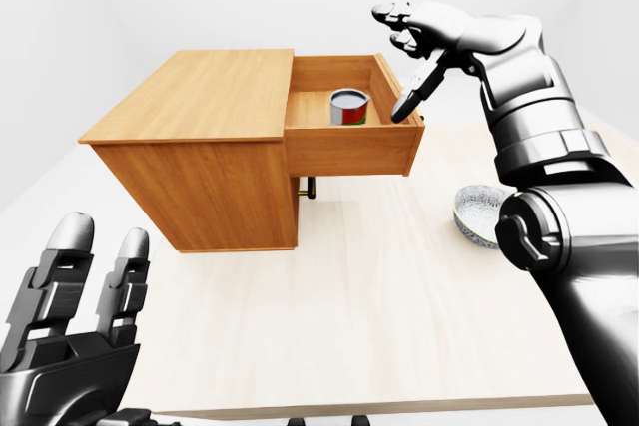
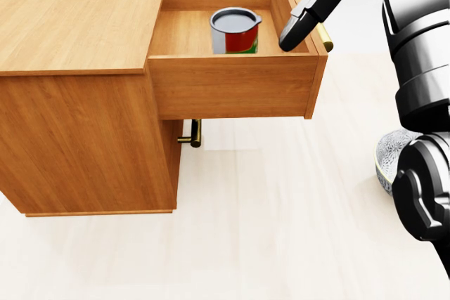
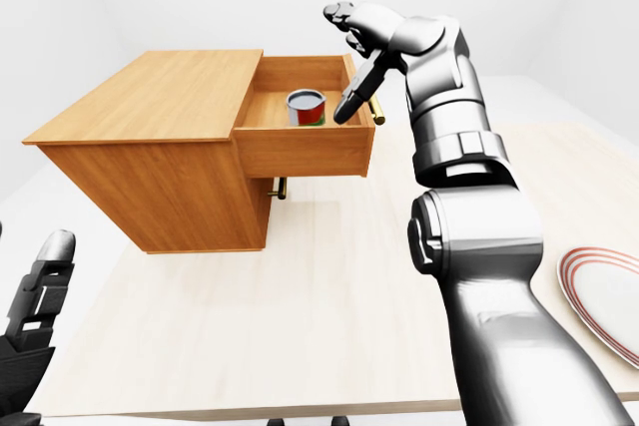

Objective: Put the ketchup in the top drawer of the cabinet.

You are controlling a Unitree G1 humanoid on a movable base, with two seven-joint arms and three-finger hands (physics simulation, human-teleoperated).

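The wooden cabinet (image 2: 77, 12) stands on the table, its top drawer (image 2: 232, 86) pulled out to the right. A small can-shaped container (image 2: 235, 31) with a red and green label and a grey top, the ketchup, stands upright inside the drawer. My right hand (image 1: 404, 62) hovers over the drawer's right end, open and empty. One dark finger (image 2: 299, 22) points down beside the brass handle (image 2: 323, 36), just right of the container and apart from it. My left hand (image 1: 100, 238) is open and empty, low at the bottom left of the left-eye view.
A patterned bowl (image 1: 479, 212) sits on the table right of the cabinet, partly behind my right arm. A red-rimmed plate (image 3: 609, 296) lies at the far right of the right-eye view. The lower drawer's brass handle (image 2: 191, 133) shows under the open drawer.
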